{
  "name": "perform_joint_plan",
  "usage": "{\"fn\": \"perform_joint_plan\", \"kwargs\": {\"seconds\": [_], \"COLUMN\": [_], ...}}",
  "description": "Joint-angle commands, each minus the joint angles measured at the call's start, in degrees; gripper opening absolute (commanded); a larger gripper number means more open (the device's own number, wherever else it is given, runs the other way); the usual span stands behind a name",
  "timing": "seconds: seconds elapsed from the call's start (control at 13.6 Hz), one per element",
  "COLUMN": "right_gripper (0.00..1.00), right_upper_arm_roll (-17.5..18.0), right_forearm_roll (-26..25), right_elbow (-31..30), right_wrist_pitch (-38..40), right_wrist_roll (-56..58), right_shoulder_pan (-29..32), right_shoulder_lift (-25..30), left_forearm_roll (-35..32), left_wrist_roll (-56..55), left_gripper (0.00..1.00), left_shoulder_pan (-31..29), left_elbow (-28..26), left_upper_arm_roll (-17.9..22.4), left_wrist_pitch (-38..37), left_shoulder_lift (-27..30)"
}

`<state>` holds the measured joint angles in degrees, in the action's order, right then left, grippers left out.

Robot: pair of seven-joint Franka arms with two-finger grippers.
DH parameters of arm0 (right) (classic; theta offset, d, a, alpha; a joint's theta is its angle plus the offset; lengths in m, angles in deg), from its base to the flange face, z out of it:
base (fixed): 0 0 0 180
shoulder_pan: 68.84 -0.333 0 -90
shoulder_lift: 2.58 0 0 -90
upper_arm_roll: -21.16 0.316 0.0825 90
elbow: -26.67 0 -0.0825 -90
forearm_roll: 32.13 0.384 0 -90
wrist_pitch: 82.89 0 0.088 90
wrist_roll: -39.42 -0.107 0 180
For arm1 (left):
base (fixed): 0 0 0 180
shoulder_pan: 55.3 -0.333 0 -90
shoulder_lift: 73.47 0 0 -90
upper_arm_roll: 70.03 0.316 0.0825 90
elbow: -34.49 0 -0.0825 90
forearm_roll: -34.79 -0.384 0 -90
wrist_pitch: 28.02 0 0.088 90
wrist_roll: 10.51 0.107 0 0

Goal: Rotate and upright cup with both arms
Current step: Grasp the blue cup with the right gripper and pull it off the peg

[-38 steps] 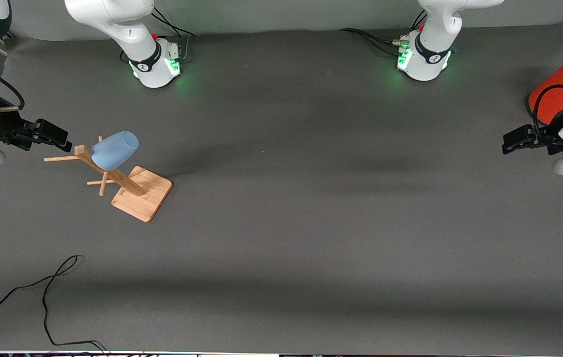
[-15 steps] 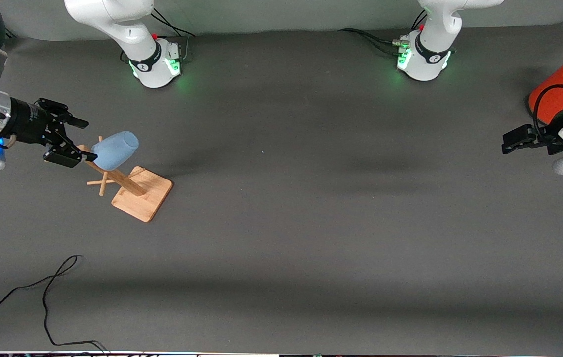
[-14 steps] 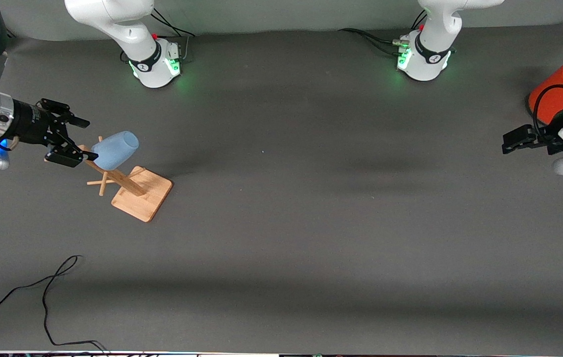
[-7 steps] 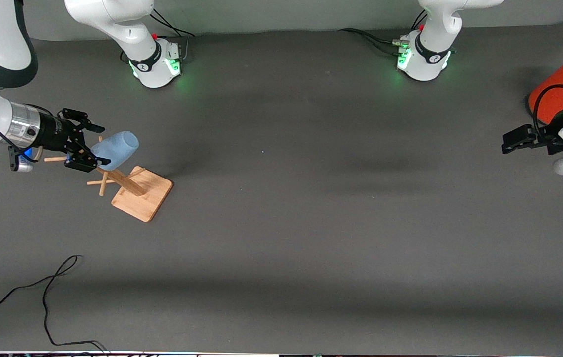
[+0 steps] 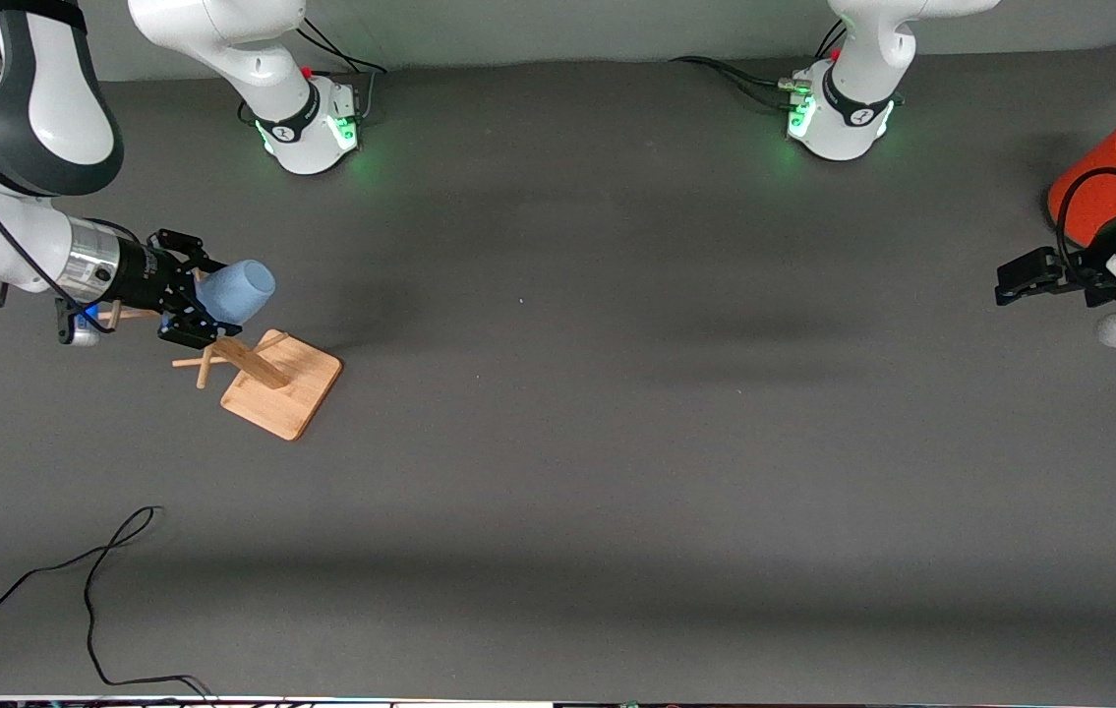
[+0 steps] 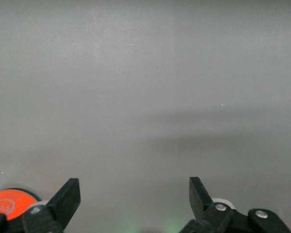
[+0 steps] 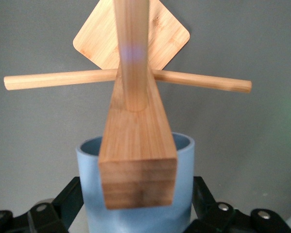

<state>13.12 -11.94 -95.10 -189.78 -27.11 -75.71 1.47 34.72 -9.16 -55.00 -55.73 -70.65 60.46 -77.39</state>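
Observation:
The light-blue cup point(image 5: 241, 288) hangs tilted on a peg of the wooden rack point(image 5: 280, 385), toward the right arm's end of the table. My right gripper point(image 5: 212, 302) is open, with one finger on each side of the cup's rim end. In the right wrist view the cup point(image 7: 89, 194) fills the gap of the right gripper point(image 7: 137, 183), and the rack's post point(image 7: 137, 160) crosses in front of it. My left gripper point(image 5: 1010, 280) waits open and empty at the left arm's end; its wrist view shows the left gripper point(image 6: 135, 187) over bare grey table.
A large orange cylinder with a grey lid point(image 5: 1098, 182) stands at the left arm's end, beside the left gripper. A black cable point(image 5: 95, 570) lies on the table nearer the front camera than the rack. The rack's side pegs point(image 7: 58, 80) stick out sideways.
My right gripper has moved in along the rack toward the cup, and its open fingers now stand on either side of it. The left arm has not moved.

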Motion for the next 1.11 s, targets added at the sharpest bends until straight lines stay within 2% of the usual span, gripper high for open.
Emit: {"fn": "perform_joint_plan", "kwargs": {"seconds": [0.0,0.15,0.37,0.59,0.81,1.03], "right_gripper": [0.66,0.58,0.58,0.58,0.58,0.58], "right_upper_arm_roll": [0.13,0.13,0.13,0.04,0.22,4.6], "right_forearm_roll": [1.25,1.25,3.26,3.71,6.87,10.29], "right_elbow": [-1.45,-1.28,0.47,5.12,7.94,10.93], "right_wrist_pitch": [-1.13,-1.04,0.79,6.06,7.74,7.13], "right_wrist_roll": [-1.15,-0.97,-1.5,-1.76,-3.69,-7.54], "right_shoulder_pan": [-0.33,-0.33,-0.33,-0.25,-0.33,-0.42], "right_shoulder_lift": [1.66,1.48,1.84,1.84,2.45,2.36], "left_forearm_roll": [0.24,0.24,0.24,0.24,0.24,0.24], "left_wrist_roll": [0.06,0.06,0.06,0.06,0.06,0.06], "left_gripper": [1.0,1.0,1.0,1.0,1.0,1.0], "left_shoulder_pan": [-0.21,-0.21,-0.21,-0.21,-0.21,-0.21], "left_elbow": [0.66,0.66,0.66,0.66,0.66,0.66], "left_upper_arm_roll": [-0.17,-0.17,-0.17,-0.17,-0.17,-0.17], "left_wrist_pitch": [-0.58,-0.58,-0.58,-0.58,-0.5,-0.5], "left_shoulder_lift": [-0.21,-0.21,-0.21,-0.21,-0.21,-0.21]}}
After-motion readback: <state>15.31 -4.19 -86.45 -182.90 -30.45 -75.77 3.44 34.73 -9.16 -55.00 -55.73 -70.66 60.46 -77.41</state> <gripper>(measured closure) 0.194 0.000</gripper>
